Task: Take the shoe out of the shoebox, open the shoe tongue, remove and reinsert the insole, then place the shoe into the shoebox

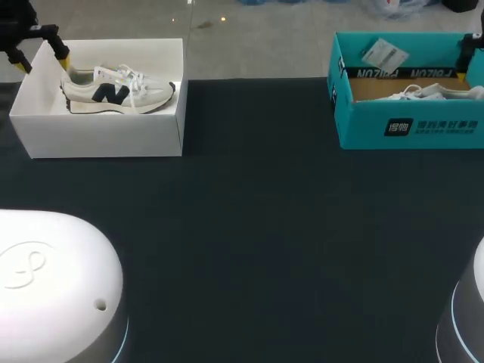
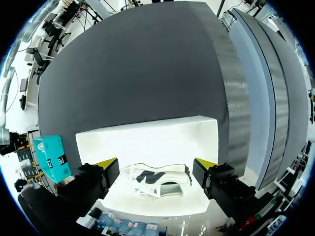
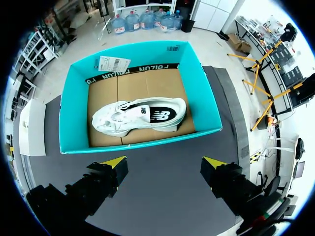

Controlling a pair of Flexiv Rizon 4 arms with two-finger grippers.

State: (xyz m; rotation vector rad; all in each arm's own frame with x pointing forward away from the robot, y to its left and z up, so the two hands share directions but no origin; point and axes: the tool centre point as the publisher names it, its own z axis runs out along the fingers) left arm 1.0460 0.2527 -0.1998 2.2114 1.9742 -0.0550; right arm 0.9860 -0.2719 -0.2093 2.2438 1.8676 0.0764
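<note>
- Two open, empty claws: left gripper [image 2: 156,167] over white shoebox [image 1: 106,136], upper left; right gripper [image 3: 164,161] by teal shoebox [image 1: 408,125], upper right.
- Cream shoe [image 1: 117,91] in former, white shoe [image 1: 423,92] in latter.

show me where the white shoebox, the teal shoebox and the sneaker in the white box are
white cardboard shoebox [image 1: 106,138]: head view, on its front wall
teal cardboard shoebox [image 1: 361,121]: head view, on its front wall
white sneaker with a dark side logo [image 1: 112,94]: head view, on its side logo
</note>
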